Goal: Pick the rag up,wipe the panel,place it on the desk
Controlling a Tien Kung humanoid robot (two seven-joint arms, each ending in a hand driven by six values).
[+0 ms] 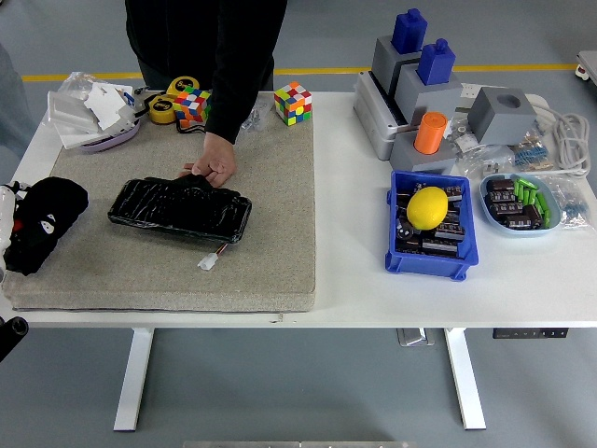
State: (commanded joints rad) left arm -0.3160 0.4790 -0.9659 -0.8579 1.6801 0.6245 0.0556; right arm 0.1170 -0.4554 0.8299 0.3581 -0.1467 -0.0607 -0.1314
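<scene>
The rag (pixel 42 222), a black bundle, sat at the far left edge of the beige mat (pixel 280 233), partly over the mat's border. Your left hand (pixel 7 217) showed only as a white sliver at the picture's left edge, touching the rag's left side. Whether its fingers were gripping the cloth or had let go could not be told from this view. The right hand was not in view.

The panel (pixel 179 207), black and glossy, lay on the mat to the right of the rag, near but apart from it. A person's hand (pixel 215 171) pressed on the panel's far edge, steadying it.

My judgement: the step in hand concerned securing the rag. To do it well, you should have gathered the bundle fully within the palm so that no loose cloth trailed, then lifted clear of the mat before travelling right. You should also have kept strokes away from the person's hand and the small white connector (pixel 207 262) at the panel's near edge.
</scene>
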